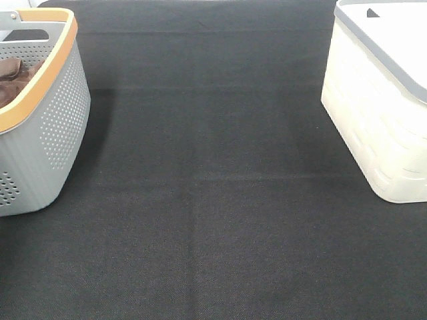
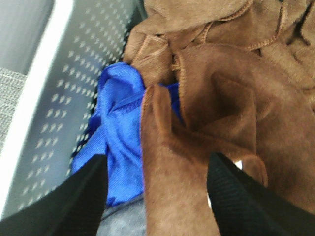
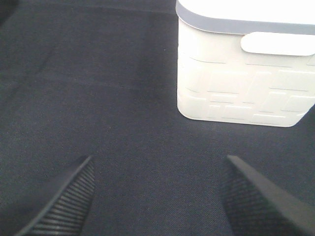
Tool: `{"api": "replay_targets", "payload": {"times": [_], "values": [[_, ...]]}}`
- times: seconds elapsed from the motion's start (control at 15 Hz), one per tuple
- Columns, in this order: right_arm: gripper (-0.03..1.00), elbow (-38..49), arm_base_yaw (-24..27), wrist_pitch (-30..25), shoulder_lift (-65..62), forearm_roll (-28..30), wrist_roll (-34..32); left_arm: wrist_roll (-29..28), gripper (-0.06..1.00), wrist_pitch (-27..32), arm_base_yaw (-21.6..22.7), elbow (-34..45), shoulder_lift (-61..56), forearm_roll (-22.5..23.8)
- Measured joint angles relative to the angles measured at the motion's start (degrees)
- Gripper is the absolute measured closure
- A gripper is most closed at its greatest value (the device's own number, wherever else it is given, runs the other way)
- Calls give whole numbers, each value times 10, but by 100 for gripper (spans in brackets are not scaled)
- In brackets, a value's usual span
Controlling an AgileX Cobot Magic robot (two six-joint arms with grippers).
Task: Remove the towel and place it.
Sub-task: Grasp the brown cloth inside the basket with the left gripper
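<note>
— Where is the towel (image 2: 221,98)?
— Crumpled in the grey basket (image 1: 60,113) at the tabletop's (image 1: 213,200) left edge, beside a blue cloth (image 2: 118,113). My left claw (image 2: 156,158) is released, astride a raised fold, but closing may take blue too.
— The right claw (image 3: 158,160)?
— Released, empty, facing the white bin (image 3: 231,83).

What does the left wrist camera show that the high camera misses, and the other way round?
Only the left wrist view: a blue cloth tucked beside the brown towel, and the left gripper, its two black fingers standing open on either side of a fold of that towel.
Only the high view: the white bin at the right, and the outer side of the grey basket with its orange rim.
Both: the grey perforated basket with the brown towel inside.
</note>
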State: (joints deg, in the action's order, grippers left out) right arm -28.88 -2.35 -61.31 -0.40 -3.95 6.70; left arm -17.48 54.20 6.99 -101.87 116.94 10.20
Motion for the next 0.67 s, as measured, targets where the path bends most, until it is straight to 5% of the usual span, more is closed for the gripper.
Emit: {"api": "replay_targets", "payload": {"times": [0.33,0.47,0.67], "values": [[28,0,0,0,0,-1,0,0,44,-6,0,-12,44,-5],[28,0,0,0,0,-1,0,0,58,-18,0,-12,51,-5],[28,0,0,0,0,-1,0,18,94,-33,0,-12,51,-5]]}}
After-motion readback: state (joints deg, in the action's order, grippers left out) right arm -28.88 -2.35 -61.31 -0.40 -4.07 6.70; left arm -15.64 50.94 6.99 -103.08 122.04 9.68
